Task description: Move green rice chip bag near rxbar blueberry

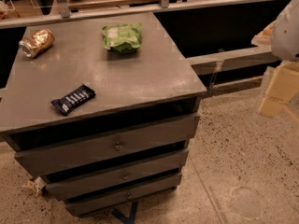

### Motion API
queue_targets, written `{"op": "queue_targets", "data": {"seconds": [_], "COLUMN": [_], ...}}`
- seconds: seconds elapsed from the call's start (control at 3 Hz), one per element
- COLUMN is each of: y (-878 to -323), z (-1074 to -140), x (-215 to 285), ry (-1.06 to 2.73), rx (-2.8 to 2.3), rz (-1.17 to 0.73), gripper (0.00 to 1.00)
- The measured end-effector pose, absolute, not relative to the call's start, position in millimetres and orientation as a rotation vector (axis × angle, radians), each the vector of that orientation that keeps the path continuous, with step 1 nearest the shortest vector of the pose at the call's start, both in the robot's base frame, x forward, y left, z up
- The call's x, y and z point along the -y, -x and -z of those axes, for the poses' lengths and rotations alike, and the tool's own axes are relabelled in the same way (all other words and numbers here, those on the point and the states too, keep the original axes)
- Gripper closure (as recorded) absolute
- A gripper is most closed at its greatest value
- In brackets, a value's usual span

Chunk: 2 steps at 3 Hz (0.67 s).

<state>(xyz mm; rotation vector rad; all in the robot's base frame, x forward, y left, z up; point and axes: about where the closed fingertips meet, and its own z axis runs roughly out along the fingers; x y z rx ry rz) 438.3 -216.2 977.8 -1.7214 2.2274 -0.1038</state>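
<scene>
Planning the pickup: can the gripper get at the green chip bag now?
Probably yes. The gripper hangs right of the cabinet, apart from it; the green rice chip bag lies uncovered near the top's back edge.

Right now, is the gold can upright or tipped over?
Tipped: the can lies on its side at the far left corner of the cabinet top. The gripper hangs to the right, off the cabinet top.

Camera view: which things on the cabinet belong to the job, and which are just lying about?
Job:
- green bag, back of the top
- bar, front left, apart from the bag
- claw, off to the right, clear of the cabinet

Lying about:
- can, crushed, back left corner
</scene>
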Motion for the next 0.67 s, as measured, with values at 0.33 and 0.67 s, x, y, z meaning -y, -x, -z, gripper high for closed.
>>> {"op": "queue_targets", "data": {"seconds": [0.33,0.67], "y": [-438.3,-445.9], "z": [-977.8,-978.9], "x": [216.2,219.8], "ry": [1.721,1.633], "rx": [-2.227,-2.235], "rz": [0.104,0.093], "gripper": [0.00,0.00]}}
